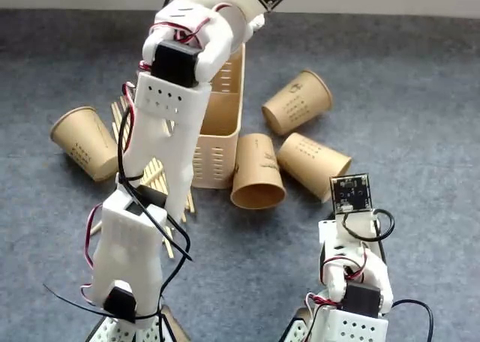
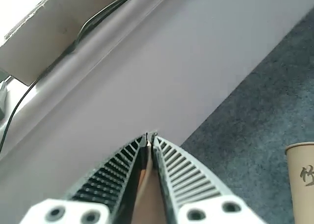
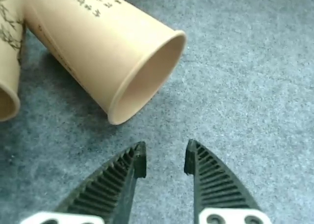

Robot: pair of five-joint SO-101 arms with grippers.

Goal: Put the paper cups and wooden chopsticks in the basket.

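Note:
My left gripper is raised at the far end of the cream slotted basket, pointing at the wall, and it is shut on a thin wooden chopstick. More chopsticks lie on the carpet left of the basket, partly hidden under the left arm. Several paper cups lie on their sides: one far left, one against the basket's right side, and two further right. My right gripper is open just above the carpet, a short way from the mouth of a cup.
The floor is grey carpet, bare to the right of the cups and in front of the arms. A pale wall runs behind the basket. Another cup shows at the edge of the left wrist view.

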